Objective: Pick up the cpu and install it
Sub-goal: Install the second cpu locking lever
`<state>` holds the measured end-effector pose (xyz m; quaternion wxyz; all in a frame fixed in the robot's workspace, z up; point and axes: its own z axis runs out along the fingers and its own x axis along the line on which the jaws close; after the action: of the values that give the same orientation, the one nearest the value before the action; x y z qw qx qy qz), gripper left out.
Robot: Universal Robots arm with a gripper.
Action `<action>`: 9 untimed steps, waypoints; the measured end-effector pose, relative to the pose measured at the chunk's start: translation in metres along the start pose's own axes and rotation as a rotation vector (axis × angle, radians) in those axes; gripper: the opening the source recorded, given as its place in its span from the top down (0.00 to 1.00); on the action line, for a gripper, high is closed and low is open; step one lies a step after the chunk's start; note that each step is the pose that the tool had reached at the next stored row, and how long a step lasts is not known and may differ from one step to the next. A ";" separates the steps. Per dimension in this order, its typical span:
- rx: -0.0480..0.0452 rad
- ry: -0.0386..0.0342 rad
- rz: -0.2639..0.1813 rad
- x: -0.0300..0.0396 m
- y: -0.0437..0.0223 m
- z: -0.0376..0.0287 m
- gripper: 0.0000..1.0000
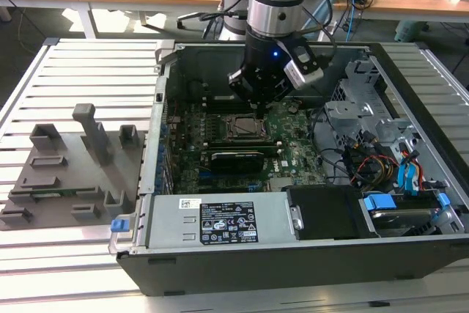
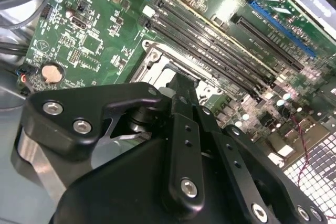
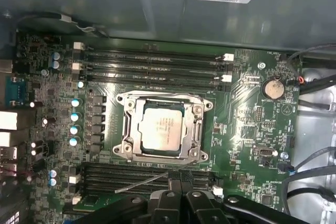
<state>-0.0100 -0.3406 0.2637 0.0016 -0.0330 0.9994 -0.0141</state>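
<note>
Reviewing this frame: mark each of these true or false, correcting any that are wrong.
1. The cpu lies in the motherboard socket. True.
2. The gripper hangs over the grey tray outside the case. False: it is inside the open computer case, just above the socket.
3. The tray sits at the exterior view's left of the case. True.
4. The cpu is clamped in the gripper. False: in the first wrist view it lies flat in the socket, apart from the gripper.
5. A round coin battery sits on the motherboard. True.
</note>
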 end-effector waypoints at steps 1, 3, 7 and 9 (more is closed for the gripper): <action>-0.0226 -0.0014 0.000 0.0005 -0.0047 0.0001 0.89; -0.0618 -0.0041 0.000 0.0015 -0.0143 0.0006 0.89; -0.1074 -0.0071 0.000 0.0029 -0.0278 0.0014 0.89; -0.1227 -0.0082 0.000 0.0031 -0.0303 0.0027 0.89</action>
<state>-0.0111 -0.3712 0.2618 0.0036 -0.0329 0.9983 0.0473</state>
